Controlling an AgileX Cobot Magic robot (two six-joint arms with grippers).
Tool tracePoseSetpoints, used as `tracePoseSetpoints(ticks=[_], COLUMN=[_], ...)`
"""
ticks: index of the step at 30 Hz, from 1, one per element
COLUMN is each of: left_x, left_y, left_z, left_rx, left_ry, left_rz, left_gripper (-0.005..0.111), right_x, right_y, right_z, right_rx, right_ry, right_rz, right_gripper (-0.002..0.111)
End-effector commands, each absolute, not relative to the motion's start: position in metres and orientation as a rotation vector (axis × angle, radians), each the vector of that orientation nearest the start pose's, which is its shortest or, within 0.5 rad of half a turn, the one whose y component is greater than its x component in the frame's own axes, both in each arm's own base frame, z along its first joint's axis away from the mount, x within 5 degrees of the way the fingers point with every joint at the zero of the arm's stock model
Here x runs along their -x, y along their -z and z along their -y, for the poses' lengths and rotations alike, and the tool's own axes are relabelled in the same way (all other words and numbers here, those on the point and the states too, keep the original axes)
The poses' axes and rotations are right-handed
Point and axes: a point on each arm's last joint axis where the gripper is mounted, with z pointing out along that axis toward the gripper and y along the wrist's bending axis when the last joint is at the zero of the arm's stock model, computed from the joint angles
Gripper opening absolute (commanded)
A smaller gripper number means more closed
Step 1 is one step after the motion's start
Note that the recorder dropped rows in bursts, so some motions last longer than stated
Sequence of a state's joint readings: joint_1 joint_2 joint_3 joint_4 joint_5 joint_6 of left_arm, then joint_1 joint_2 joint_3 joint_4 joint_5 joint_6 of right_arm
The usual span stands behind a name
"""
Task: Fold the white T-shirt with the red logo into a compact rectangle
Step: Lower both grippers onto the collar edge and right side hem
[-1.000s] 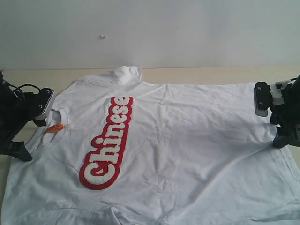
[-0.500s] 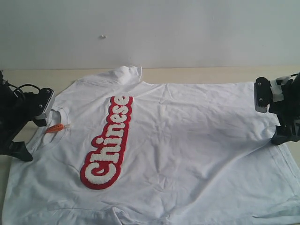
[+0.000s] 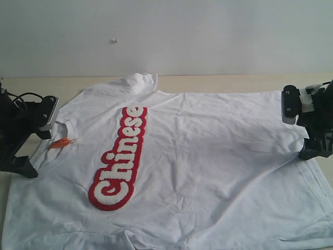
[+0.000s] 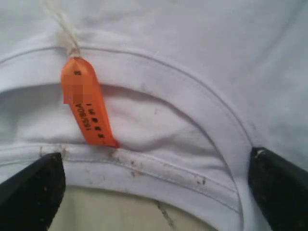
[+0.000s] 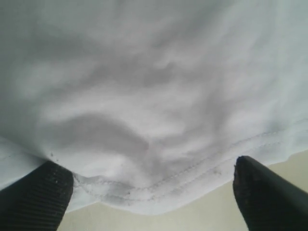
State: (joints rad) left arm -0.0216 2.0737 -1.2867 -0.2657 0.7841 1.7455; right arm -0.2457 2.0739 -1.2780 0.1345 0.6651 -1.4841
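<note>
The large white cotton T-shirt [image 3: 208,156] lies flat on my beige tabletop [image 3: 218,82], fuzzy red-and-white "Chinese" logo [image 3: 119,159] facing up. My left gripper [image 4: 154,192] gapes at the ribbed collar [image 4: 192,91] beside the orange tag [image 4: 86,103]; my right gripper [image 5: 154,192] gapes at the hem [image 5: 192,175].

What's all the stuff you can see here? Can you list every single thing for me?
T-shirt: one, white, spread out flat on the table.
logo: one, red with puffy white letters, on the T-shirt's chest.
tag: one, orange, hanging on a string at the T-shirt's collar.
table: one, pale beige, under the T-shirt.
wall: one, off-white, behind the table.
left gripper: one, black, open, jaws either side of the collar.
right gripper: one, black, open, at the T-shirt's stitched bottom edge.
</note>
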Motion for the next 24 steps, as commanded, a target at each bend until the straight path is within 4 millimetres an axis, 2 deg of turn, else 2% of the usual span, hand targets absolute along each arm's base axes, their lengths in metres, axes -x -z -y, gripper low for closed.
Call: tracePoseSetpoints(ticks=[1,5,7,11,17,19,24], left_x=[-0.382,-0.382,-0.383,-0.376,-0.376,-0.377,-0.382], left_y=[-0.103,-0.084,-0.084,-0.084,-0.085,-0.085,-0.085], left_z=[0.022,0.017,0.016,0.017,0.017,0.017,0.015], left_rx=[2.396,2.368,2.376,2.325,2.300,2.264,2.299], left_ry=[-0.120,-0.097,-0.072,-0.168,-0.169,-0.154,-0.077], left_rz=[2.249,2.195,2.191,2.171,2.196,2.244,2.244], left_gripper=[0.105,0.105,0.105,0.105,0.105,0.105,0.105], right_x=[-0.384,-0.383,-0.383,-0.384,-0.383,-0.383,-0.383], right_y=[-0.108,-0.108,-0.108,-0.108,-0.108,-0.108,-0.108], right_z=[0.087,0.087,0.087,0.086,0.086,0.086,0.086], right_rx=[1.568,1.569,1.570,1.541,1.540,1.540,1.540], right_ry=[0.118,0.113,0.111,0.094,0.088,0.088,0.088], right_rz=[-2.479,-2.481,-2.482,-2.486,-2.488,-2.488,-2.488], right_gripper=[0.085,0.085,0.085,0.085,0.085,0.085,0.085])
